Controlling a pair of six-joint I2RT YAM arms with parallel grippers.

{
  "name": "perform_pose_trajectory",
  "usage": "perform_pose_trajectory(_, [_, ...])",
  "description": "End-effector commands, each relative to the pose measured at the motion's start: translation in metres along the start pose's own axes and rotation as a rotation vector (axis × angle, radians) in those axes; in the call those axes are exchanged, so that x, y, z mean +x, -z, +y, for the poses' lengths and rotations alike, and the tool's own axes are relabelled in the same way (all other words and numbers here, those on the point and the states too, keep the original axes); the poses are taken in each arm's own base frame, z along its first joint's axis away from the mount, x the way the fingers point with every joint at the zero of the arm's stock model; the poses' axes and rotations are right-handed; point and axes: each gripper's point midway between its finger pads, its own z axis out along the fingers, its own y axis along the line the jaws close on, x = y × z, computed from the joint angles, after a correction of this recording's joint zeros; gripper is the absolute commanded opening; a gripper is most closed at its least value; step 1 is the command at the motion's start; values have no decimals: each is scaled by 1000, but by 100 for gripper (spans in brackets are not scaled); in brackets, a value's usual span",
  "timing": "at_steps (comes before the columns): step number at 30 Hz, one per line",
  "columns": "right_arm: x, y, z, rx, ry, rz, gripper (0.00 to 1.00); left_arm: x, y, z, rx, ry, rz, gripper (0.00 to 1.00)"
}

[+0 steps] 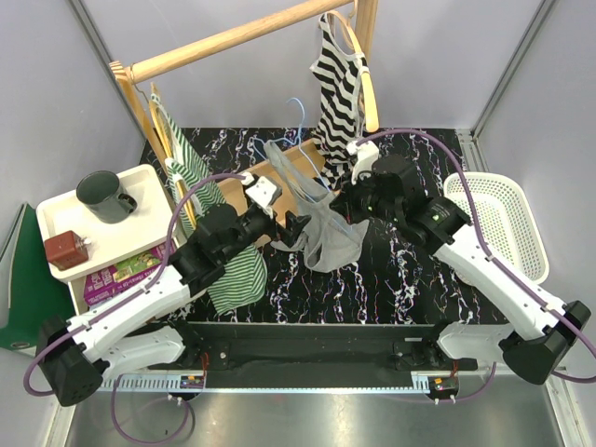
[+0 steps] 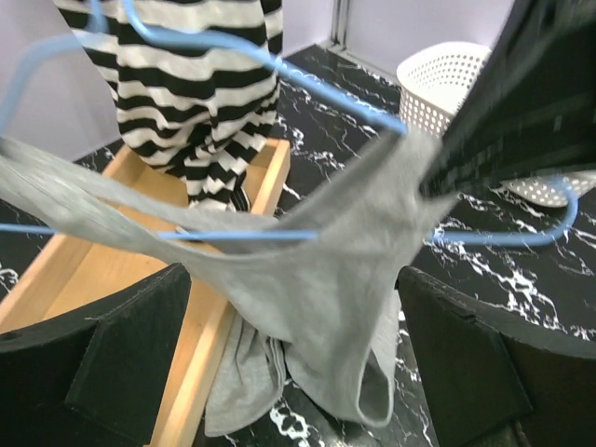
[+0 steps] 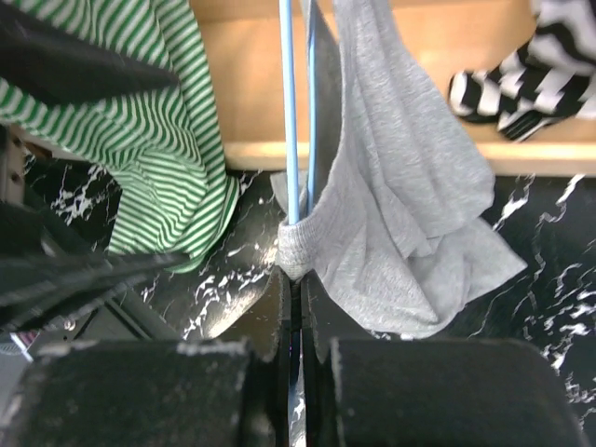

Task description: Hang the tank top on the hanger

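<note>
Right wrist view showed the right gripper (image 3: 296, 284) clamped on the thin light-blue wire hanger (image 3: 288, 112) and the plain grey knit tank top (image 3: 400, 205) draped over it; the left gripper (image 2: 293, 317) (fingers (image 2: 130, 354) wide apart) had no strap left to draw over a hanger end.

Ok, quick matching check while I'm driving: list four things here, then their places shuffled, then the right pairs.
Things:
1 tank top
2 black-and-white striped top
3 mug
4 basket

Places:
A on the white tray, left
B hanging from the wooden rail
C at the table's right side
D draped over the blue hanger

Pairs: 1-D, 2-B, 3-A, 4-C
</note>
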Motion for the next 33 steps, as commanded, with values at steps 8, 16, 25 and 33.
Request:
perform_pose_trajectory(8, [-85,36,10,8,93,-206,0,7,12,-3,-23,-16,21,99])
perform_pose_trajectory(16, [-117,51,7,53,134,-280,0,13,14,-4,-21,-14,32,99])
perform_pose_trajectory(25, [-151,63,3,105,187,-352,0,19,17,-1,-39,-16,39,99])
perform_pose_trajectory(33, [-178,76,7,110,193,-425,0,23,20,2,-53,-15,45,99])
